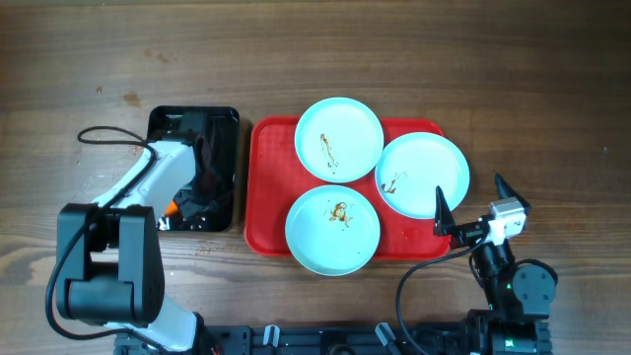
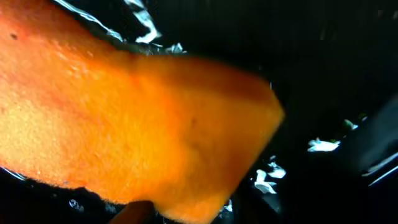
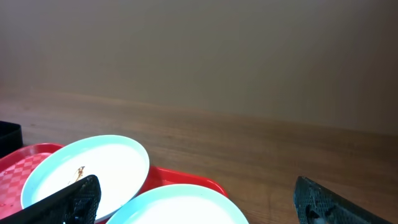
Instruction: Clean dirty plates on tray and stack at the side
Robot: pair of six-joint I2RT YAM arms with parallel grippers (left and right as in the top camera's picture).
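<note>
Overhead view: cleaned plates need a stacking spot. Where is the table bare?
Bare wood runs along the table beyond the red tray and right of it, past the right gripper. The tray itself is crowded by three plates.

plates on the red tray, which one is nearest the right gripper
The rightmost plate, at the right edge of the tray, beside the right gripper; the other two lie further left.

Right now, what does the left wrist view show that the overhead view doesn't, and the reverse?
Only the left wrist view: the orange sponge close up, filling most of the frame, with bright glints on the black tray around it. Only the overhead view: three smeared plates on the red tray, and the right gripper open at its right edge. Both: the black tray and some of the orange sponge.
</note>
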